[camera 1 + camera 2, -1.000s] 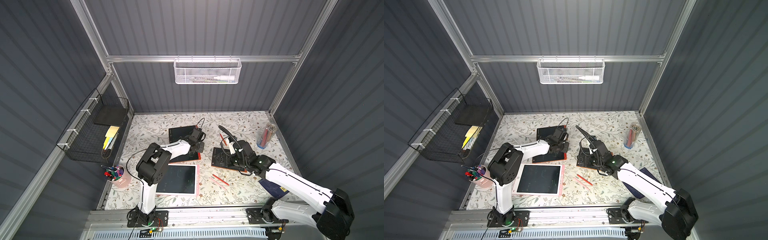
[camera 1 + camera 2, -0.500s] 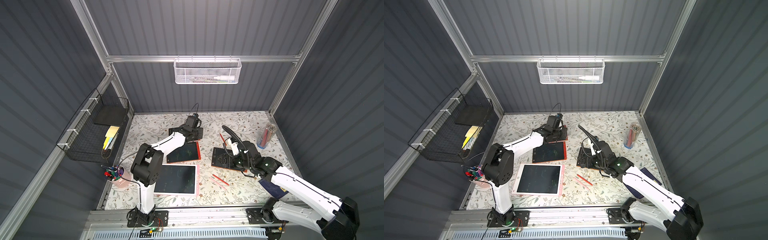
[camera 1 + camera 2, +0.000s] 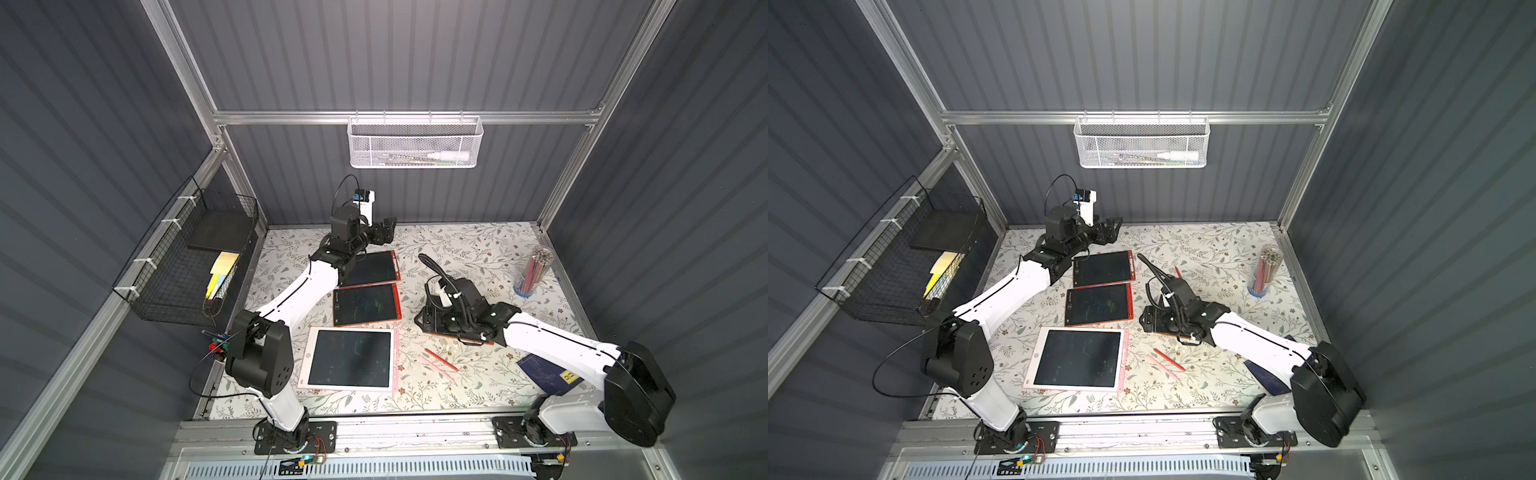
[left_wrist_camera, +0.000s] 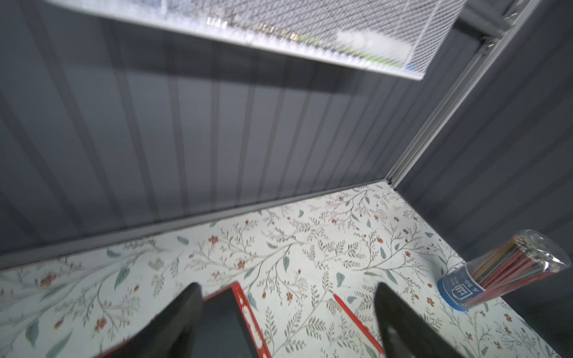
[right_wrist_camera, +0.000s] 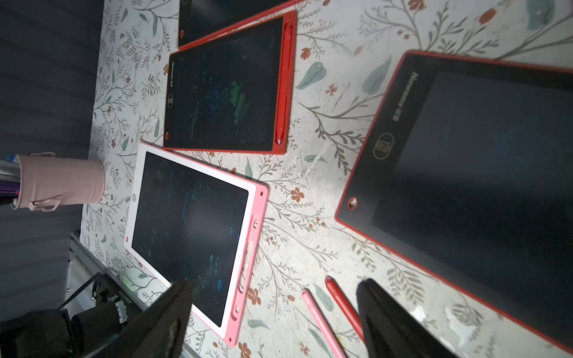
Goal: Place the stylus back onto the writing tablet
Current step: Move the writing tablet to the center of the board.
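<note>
- The left gripper (image 3: 384, 232) hangs above the table (image 3: 478, 249) near the back wall, upper centre in both top views. In the left wrist view its black fingers (image 4: 179, 322) stand wide apart with nothing between them.
- Beyond those fingers, at the bottom of the left wrist view, lie a corner of the far red tablet (image 4: 245, 307) and a far red stylus (image 4: 356, 320), loose on the floral surface.
- The right gripper (image 5: 276, 322) is low over the near red tablet (image 5: 465, 155), right of centre in the top views, where arm and gripper hide most of it. Its jaws are spread wide and hold nothing.
- A red stylus (image 3: 441, 360) and a pink stylus (image 3: 434, 366) lie side by side on the bare table, lower centre in both top views. They sit between the pink tablet (image 3: 349, 359) and the near red tablet, resting on neither.
- In the right wrist view the red stylus runs behind one gripper finger at the lower right; whether they touch I cannot tell.
- The middle red tablet (image 3: 365, 305) lies between the far red tablet and the pink one, with a docked stylus (image 5: 283, 83) in its side slot.
- A pencil jar (image 3: 534, 272) stands at the right edge of the table, and a pink cup (image 5: 62, 181) at the left.
</note>
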`<state>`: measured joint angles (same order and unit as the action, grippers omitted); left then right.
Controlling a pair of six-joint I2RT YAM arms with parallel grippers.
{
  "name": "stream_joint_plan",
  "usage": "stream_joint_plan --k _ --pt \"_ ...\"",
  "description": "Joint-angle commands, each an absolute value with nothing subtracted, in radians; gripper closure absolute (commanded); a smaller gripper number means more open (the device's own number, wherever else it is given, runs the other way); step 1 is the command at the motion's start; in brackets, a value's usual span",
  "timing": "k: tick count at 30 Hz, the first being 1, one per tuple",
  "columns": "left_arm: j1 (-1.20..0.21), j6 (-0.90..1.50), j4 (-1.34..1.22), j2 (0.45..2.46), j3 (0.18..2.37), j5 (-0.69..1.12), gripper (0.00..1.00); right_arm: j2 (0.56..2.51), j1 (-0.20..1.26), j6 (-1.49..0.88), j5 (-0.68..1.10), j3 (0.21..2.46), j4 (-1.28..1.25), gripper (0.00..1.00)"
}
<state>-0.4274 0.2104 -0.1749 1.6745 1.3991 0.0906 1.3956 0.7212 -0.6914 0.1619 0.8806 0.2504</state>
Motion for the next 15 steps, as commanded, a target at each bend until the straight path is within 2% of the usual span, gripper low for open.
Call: stream_joint_plan --k 1,9,15 --pt "-0.426 0.175 -0.322 1.615 1.356 0.124 0.01 1.45 0.729 -0.757 0.153 0.937 0.201 0.14" --pt "-0.425 0.137 -0.469 1.502 1.242 0.136 0.01 1.627 0.728 -0.84 0.166 1.0 0.133 0.13" --pt "-0.425 0.133 -0.466 1.438 1.212 0.069 0.01 1.783 0.729 -0.907 0.186 1.063 0.071 0.18"
